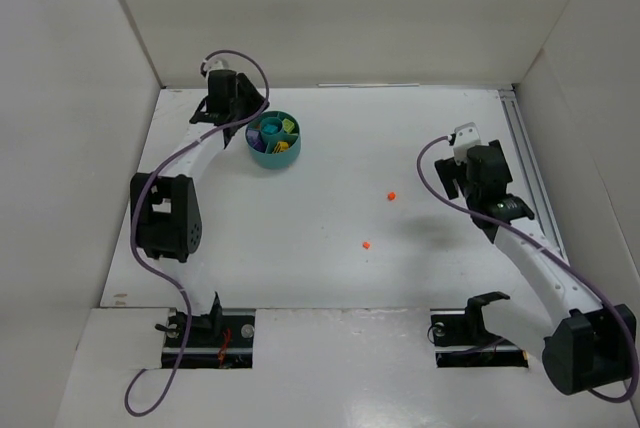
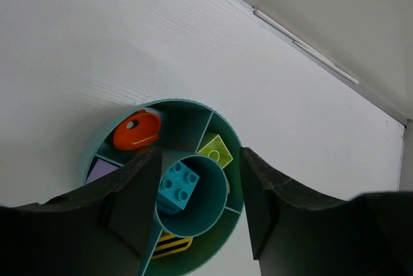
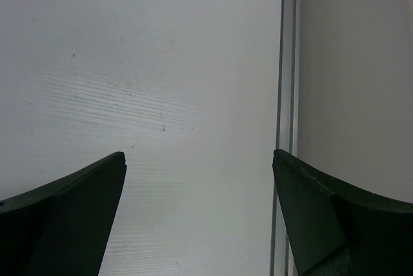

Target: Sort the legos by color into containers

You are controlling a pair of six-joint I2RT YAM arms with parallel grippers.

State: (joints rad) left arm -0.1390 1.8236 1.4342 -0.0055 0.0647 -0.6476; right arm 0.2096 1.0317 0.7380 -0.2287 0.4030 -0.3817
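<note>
The round teal bowl (image 1: pixel 273 141) stands at the back left of the table. In the left wrist view its rim (image 2: pixel 174 102) rings the compartments. A teal brick (image 2: pixel 177 186) lies tilted in the central cup. Around it lie an orange piece (image 2: pixel 137 129), a lime brick (image 2: pixel 216 151), a purple piece (image 2: pixel 100 171) and a yellow striped piece (image 2: pixel 171 245), each in its own wedge. My left gripper (image 2: pixel 200 160) hangs open right above the cup with nothing between its fingers. My right gripper (image 3: pixel 200 160) is wide open over bare table. Two orange bits (image 1: pixel 391 195) (image 1: pixel 366 245) lie mid-table.
White walls close in the table on the left, back and right. A metal rail (image 3: pixel 287 95) runs along the right edge, close beside my right gripper (image 1: pixel 478 176). My left gripper (image 1: pixel 235 113) sits near the back left corner.
</note>
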